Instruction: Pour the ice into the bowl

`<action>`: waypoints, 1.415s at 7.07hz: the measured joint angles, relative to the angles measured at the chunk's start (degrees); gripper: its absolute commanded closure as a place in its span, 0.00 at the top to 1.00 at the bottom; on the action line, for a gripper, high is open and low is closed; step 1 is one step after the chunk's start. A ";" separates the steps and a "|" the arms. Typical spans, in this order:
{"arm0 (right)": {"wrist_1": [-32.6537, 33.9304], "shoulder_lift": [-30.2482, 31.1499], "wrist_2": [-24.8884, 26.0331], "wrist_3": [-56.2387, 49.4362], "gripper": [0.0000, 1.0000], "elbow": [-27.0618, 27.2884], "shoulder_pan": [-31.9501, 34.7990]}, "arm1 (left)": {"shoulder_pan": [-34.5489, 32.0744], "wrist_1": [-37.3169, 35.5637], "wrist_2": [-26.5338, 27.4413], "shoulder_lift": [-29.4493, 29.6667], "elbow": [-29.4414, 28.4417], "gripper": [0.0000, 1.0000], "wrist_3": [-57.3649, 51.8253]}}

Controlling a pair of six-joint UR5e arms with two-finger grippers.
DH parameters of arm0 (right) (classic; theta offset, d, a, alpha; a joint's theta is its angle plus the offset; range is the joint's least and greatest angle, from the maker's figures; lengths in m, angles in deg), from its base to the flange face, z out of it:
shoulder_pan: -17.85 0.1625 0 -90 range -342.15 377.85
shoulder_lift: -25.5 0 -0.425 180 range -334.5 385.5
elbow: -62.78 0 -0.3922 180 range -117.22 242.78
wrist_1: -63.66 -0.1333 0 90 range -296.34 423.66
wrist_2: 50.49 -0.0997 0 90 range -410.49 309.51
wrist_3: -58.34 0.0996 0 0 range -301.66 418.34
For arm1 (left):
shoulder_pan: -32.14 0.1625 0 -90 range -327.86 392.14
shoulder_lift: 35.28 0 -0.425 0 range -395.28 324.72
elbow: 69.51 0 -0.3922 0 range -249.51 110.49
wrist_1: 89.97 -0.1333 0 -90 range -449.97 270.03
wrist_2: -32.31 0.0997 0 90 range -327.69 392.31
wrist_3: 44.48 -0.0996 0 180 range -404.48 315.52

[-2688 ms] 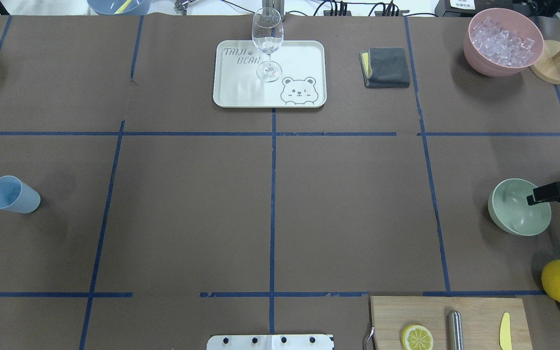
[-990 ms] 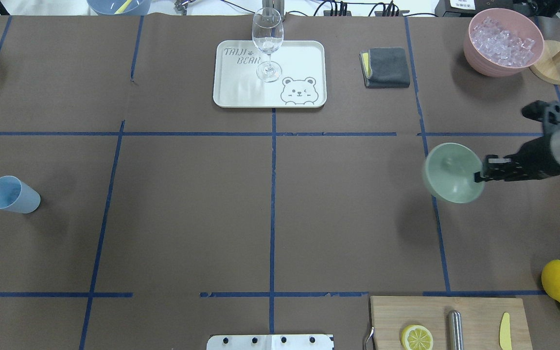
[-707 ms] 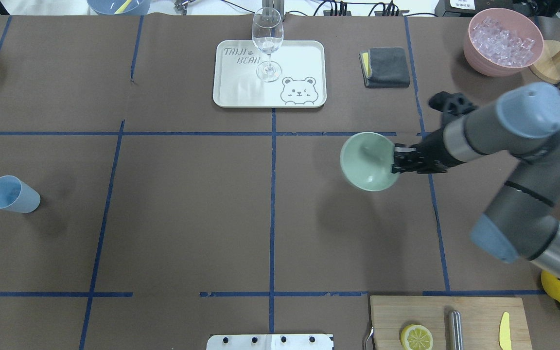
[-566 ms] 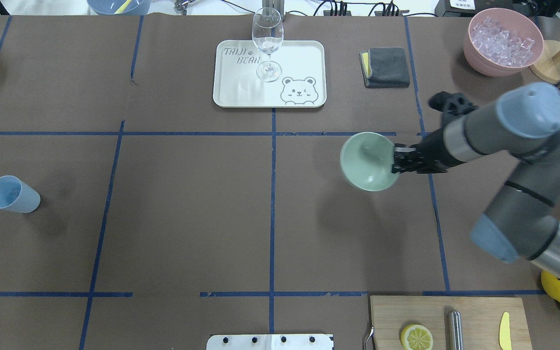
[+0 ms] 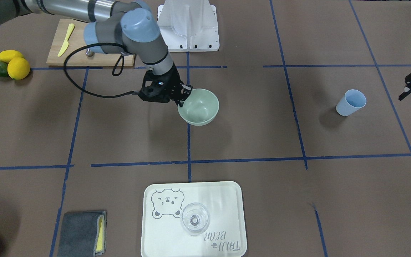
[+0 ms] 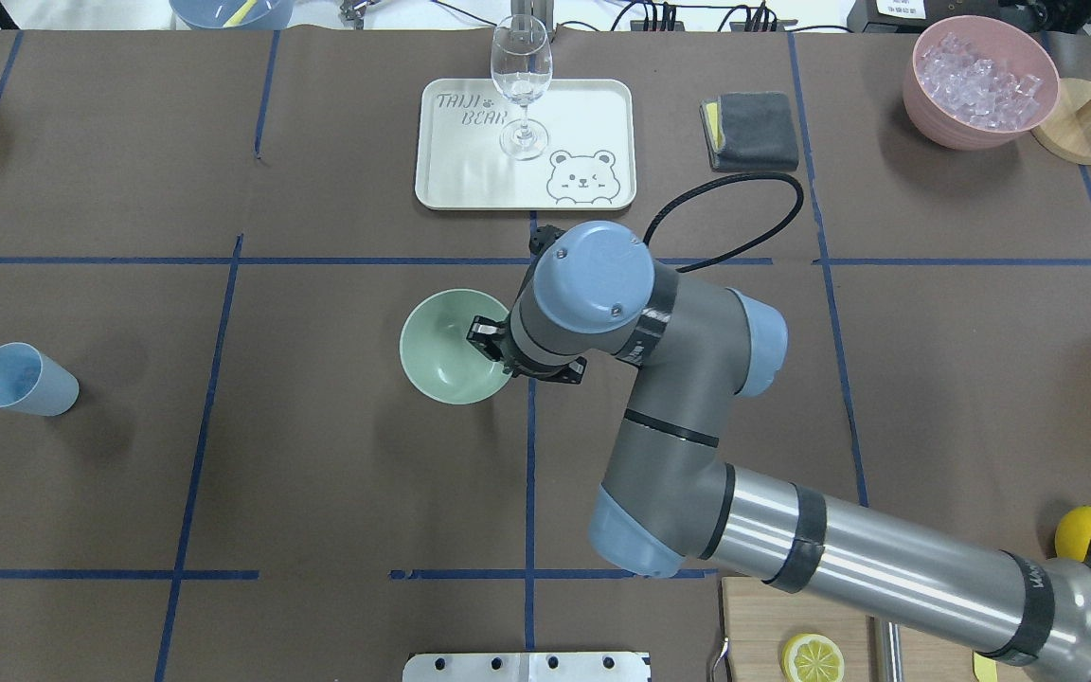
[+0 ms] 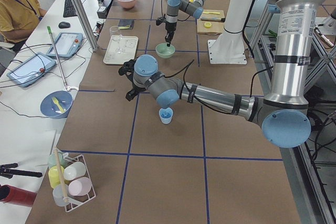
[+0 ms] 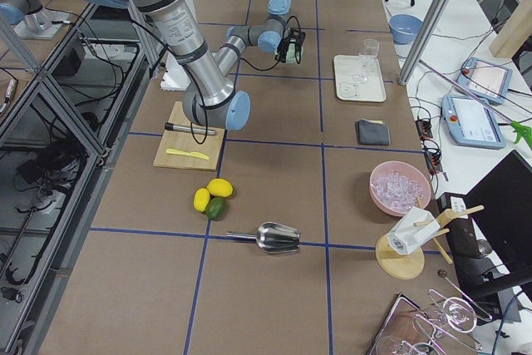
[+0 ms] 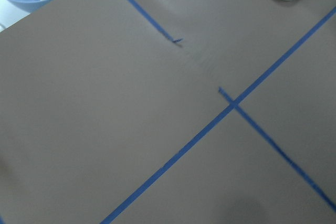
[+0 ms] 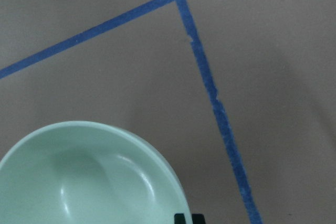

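Brown paper-covered table (image 6: pixel 318 455), ruled into squares by blue tape lines (image 6: pixel 530 455). Grey-and-blue right arm (image 6: pixel 688 379), stretched from the near right corner to the table's middle.

Rectangular white tray with a bear print (image 6: pixel 593 104) at the far middle, carrying one clear stemmed wine glass (image 6: pixel 521 71), upright. Cannot tell whether anything lies in the glass.

Round pink bowl (image 6: pixel 924 104) at the far right corner, heaped with the ice (image 6: pixel 979 78): small clear cubes, glinting white.

Round pale sage-green bowl (image 6: pixel 441 350) near the table's centre, just left of the middle tape line, mouth up, showing only its smooth inner wall. Cannot tell whether resting on the paper or held just above it.

Light blue plastic cup (image 6: pixel 20 379) well apart at the left side, standing upright in the left side view.

Black right gripper (image 6: pixel 487 341), fingers clamped on the sage-green bowl's rim on the side nearest the arm.

Black left gripper (image 5: pixel 410 84) near the blue plastic cup, not touching it, fingers spread apart.
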 measured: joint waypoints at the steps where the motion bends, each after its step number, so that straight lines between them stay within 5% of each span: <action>1: 0.10 -1.03 0.77 0.89 0.02 -1.33 -0.68 | 2.89 10.31 4.62 -4.08 0.12 0.99 8.26; 2: 0.17 -1.51 1.11 1.69 0.99 -2.23 -1.09 | 5.74 17.51 9.05 -7.44 0.24 0.94 16.40; 5: 0.29 -2.96 1.33 2.29 1.00 -4.18 -1.24 | 14.91 29.62 23.82 -16.51 0.35 0.92 30.47; 10: 4.16 0.46 -5.61 -0.15 1.00 1.16 7.32 | 41.22 36.40 63.57 -23.81 0.44 1.00 50.03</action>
